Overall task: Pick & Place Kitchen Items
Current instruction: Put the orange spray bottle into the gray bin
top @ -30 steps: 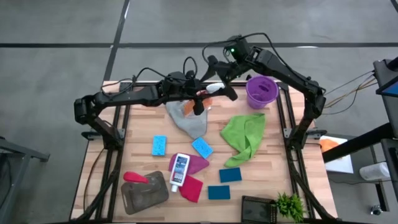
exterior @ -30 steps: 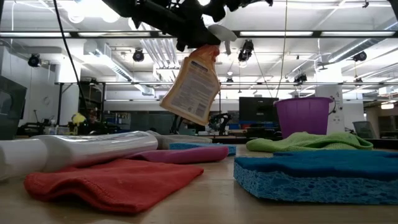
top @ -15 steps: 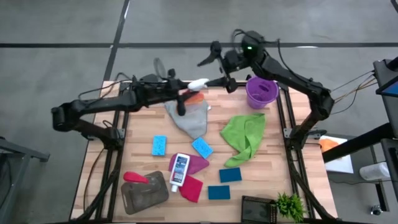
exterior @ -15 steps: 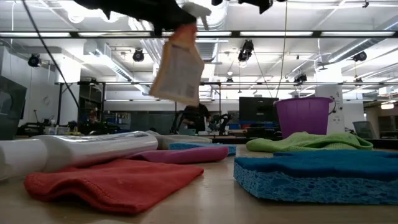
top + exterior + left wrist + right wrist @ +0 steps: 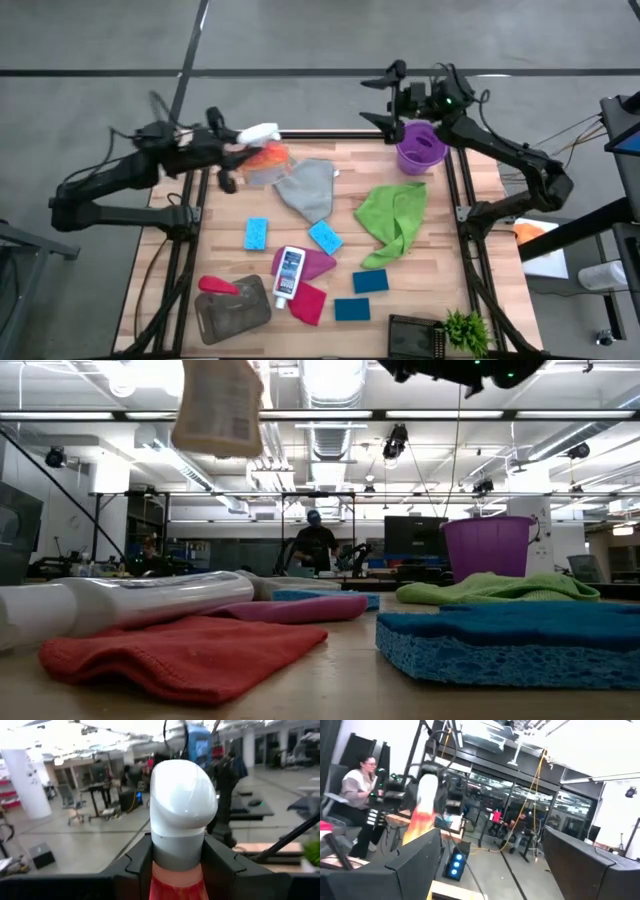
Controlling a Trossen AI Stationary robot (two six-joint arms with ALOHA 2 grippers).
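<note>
My left tool [image 5: 232,160] is clamped on the neck of the orange spray bottle [image 5: 262,152], held in the air over the desk's [image 5: 420,290] ten o'clock corner — white trigger head [image 5: 182,802] up between my fingers [image 5: 227,865]. In the low view only the bottle's label shows, high above the desk. My right tool [image 5: 397,95] hangs at about one o'clock, fingers spread wide and holding nothing, just beyond the purple bucket [image 5: 420,147]. The grey cloth [image 5: 308,190] lies near the middle, the green cloth [image 5: 392,222] toward three o'clock. Blue sponges [image 5: 257,233] sit scattered — the white bottle [image 5: 288,273] seems to rest on the magenta cloth [image 5: 318,264], beside the red cloth [image 5: 309,301].
</note>
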